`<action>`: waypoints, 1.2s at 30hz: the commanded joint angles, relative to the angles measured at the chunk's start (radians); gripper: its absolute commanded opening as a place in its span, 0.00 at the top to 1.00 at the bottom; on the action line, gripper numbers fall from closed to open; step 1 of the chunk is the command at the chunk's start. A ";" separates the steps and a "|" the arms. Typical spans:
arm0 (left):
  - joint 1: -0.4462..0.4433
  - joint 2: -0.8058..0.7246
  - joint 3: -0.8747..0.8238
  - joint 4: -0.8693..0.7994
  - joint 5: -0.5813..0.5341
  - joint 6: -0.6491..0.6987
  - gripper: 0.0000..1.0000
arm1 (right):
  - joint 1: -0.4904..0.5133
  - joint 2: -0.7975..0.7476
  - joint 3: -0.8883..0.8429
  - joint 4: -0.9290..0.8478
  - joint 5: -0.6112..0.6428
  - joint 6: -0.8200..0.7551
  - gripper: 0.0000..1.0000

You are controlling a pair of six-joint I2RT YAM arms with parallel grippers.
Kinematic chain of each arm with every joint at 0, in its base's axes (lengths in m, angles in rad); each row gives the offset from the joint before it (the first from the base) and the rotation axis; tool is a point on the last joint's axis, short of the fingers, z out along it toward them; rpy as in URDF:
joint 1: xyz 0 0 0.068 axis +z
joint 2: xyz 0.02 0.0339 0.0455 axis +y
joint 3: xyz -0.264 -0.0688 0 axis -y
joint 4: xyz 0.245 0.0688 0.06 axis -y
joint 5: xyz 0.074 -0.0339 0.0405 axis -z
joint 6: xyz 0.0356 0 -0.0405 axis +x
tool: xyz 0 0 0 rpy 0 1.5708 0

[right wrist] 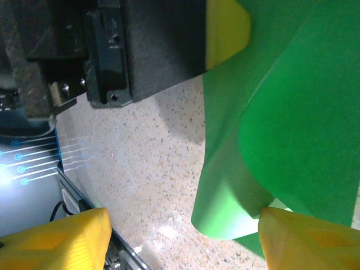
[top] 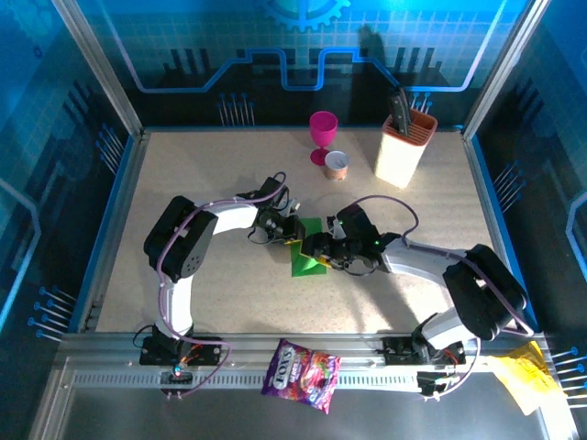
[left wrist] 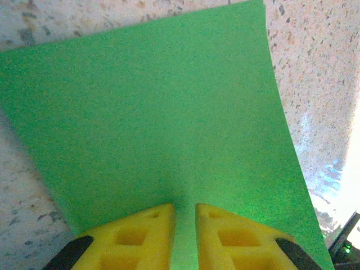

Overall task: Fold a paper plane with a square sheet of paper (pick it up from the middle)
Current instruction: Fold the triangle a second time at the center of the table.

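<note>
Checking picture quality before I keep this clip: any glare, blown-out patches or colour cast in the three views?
Top external: blue cast off the walls, table evenly lit, bottom-right corner washed out. Left wrist: square sheet of paper grainy but readable, picture's right edge blown to white. Right wrist: sheet sharp, lower-left corner glaring white-blue.

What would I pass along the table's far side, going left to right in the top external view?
pink goblet → small cup → beige holder with dark utensils in it
</note>
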 commanded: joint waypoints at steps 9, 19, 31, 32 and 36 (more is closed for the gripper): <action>-0.007 0.053 0.007 -0.045 -0.017 0.010 0.79 | -0.062 0.120 0.058 0.078 -0.065 -0.022 0.31; -0.008 0.051 0.007 -0.048 -0.019 0.013 0.79 | -0.098 0.219 0.133 0.090 -0.121 -0.091 0.35; -0.007 0.056 0.020 -0.062 -0.017 0.027 0.80 | -0.155 0.276 0.186 -0.013 -0.183 -0.189 0.43; -0.007 0.056 0.021 -0.063 -0.016 0.027 0.79 | -0.153 0.281 0.190 -0.018 -0.187 -0.190 0.45; -0.005 0.057 0.040 -0.078 -0.018 0.041 0.79 | -0.157 0.291 0.193 -0.059 -0.175 -0.204 0.54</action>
